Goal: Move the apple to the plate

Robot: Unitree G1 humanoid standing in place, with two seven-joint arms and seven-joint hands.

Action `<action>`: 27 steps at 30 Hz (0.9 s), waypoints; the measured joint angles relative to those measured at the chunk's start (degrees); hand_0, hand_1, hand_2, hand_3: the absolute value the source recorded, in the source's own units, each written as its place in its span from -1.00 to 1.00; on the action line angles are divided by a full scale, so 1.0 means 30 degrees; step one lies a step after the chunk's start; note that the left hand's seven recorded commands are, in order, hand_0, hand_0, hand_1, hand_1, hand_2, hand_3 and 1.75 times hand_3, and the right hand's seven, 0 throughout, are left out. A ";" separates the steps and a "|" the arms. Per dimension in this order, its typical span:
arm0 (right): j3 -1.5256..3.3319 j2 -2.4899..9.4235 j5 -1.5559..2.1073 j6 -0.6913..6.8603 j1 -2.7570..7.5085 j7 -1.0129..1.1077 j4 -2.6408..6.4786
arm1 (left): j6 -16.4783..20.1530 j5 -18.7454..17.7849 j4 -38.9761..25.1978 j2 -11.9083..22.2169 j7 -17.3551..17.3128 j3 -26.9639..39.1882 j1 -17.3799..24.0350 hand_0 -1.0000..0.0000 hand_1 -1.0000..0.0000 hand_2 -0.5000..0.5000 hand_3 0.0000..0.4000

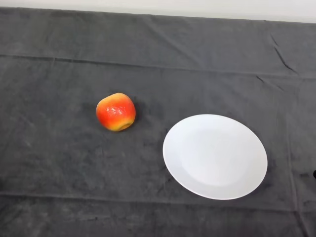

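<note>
Plate: I see the white plate (pixel 215 156) nearest me, right of centre, lying flat on the cloth.
Plate surface: I read it as bare white, rim to rim.
Apple: I find the apple (pixel 116 112) a little farther back and to the left, resting on the cloth, apart from the plate with a strip of dark cloth between them.
Apple look: red-orange with a yellow patch low on its near side; which way its stem end faces I cannot tell.
Bench: I see the bench (pixel 59 187) covered by a dark grey cloth with creases, reaching back to a pale strip at the far edge.
</note>
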 measured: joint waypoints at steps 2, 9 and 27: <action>0.0087 0.0064 -0.0004 -0.0009 -0.0016 0.0083 -0.0003 | 0.0222 0.0270 0.0000 0.0001 0.0243 -0.0092 -0.0101 1.00 1.00 0.00 -1.00; 0.0092 0.0041 0.0014 -0.0071 -0.0009 0.0042 0.0011 | -0.1175 0.0698 -0.0002 -0.0051 0.0248 -0.0592 -0.0542 1.00 1.00 0.00 -1.00; 0.0068 -0.0019 0.0016 -0.0140 0.0069 0.0038 0.0016 | -0.1946 0.2524 0.0056 -0.0189 0.1548 -0.1938 -0.2007 1.00 1.00 0.00 -1.00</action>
